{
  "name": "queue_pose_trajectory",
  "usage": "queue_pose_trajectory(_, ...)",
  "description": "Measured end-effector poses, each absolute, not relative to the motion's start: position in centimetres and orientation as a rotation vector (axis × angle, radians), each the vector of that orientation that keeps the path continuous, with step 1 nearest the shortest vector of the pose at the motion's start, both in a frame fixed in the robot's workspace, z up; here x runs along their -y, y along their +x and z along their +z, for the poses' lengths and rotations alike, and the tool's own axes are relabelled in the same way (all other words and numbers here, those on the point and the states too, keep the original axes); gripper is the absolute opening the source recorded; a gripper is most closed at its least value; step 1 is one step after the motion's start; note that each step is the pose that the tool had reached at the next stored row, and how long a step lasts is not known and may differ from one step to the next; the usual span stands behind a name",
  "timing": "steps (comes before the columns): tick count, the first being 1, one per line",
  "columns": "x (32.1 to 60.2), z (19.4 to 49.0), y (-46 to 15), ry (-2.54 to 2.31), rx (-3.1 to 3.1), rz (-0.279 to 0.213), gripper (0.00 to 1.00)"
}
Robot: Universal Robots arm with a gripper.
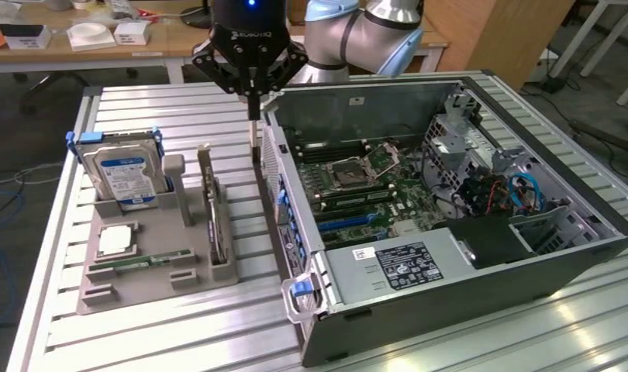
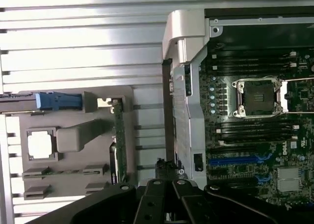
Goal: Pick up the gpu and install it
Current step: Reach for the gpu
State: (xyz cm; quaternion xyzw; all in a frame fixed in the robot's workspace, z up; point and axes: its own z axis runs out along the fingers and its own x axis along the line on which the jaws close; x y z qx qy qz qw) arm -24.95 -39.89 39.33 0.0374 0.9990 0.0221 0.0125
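"Grey tray or black case, where was the gpu at that point?" someone asked in the thread.

"Tray, mate. The gpu was standing on its long edge in its slot of the holder, just to the exterior view's right of the hard drive. Nothing had been lifted. Looking down from my wrist, I could see it edge-on, a thin green strip seated in the grey plastic."

"So nothing was done yet?"

"As far as I could tell, no. The pick-up was yet to happen and so was the install. The motherboard lay bare in the open case, and the blue slot had no card in it."

"And your claw?"

"My claw was pressed together with nothing pinched. It hung high over the gap between the tray and the case's near wall. That put it above the gpu's far end and a bit to the exterior view's right of it, near but clearly apart. From the wrist, my claw sat beside the card's line, not over it."
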Motion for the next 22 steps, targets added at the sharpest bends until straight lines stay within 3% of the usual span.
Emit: queue_pose_trajectory(22,39.9,39.3,-30.6,0.117,-3.114,0.069,0.10)
